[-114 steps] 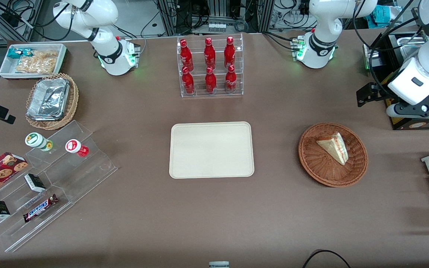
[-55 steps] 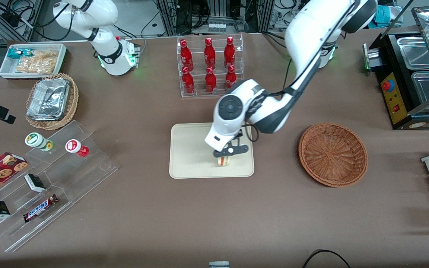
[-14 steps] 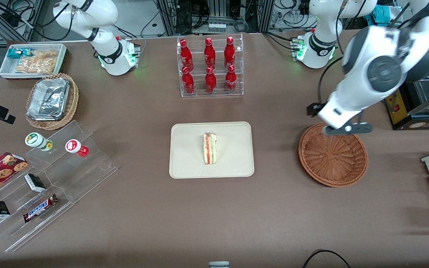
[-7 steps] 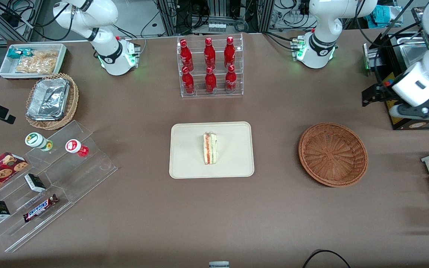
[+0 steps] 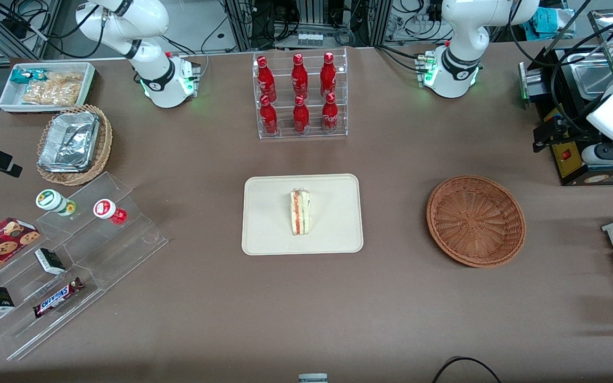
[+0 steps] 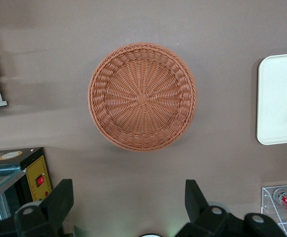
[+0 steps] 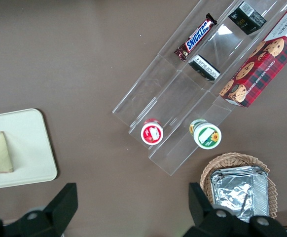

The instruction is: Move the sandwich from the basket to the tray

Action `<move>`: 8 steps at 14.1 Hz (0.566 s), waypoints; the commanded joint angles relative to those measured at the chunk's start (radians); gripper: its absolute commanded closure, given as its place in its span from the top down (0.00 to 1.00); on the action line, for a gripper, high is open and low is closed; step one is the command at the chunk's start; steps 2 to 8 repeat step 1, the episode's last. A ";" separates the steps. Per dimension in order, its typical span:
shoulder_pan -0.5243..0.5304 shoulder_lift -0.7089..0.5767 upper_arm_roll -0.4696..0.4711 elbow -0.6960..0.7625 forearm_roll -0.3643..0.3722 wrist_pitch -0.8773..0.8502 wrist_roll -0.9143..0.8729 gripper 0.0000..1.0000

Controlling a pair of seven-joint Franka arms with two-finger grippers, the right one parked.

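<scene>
Since a moment ago the gripper (image 6: 128,210) has pulled away toward its own end of the tabletop, fingers apart and holding nothing – the sandwich (image 5: 300,212) lies on the tray (image 5: 269,234), basket (image 5: 475,221) bare – it looks soft, light and squashy, best pinched gently across its bread faces.

Even bright overhead light, soft shadows, sharp focus

Gripper (image 6: 128,207) high near basket (image 5: 475,221), fingers apart; sandwich (image 5: 300,211) alone on tray (image 5: 269,234)
</scene>
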 commanded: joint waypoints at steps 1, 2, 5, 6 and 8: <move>-0.015 0.057 0.010 0.097 -0.004 -0.021 -0.014 1.00; -0.015 0.057 0.010 0.097 -0.004 -0.021 -0.014 1.00; -0.015 0.057 0.010 0.097 -0.004 -0.021 -0.014 1.00; -0.015 0.057 0.010 0.097 -0.004 -0.021 -0.014 1.00; -0.015 0.057 0.010 0.097 -0.004 -0.021 -0.014 1.00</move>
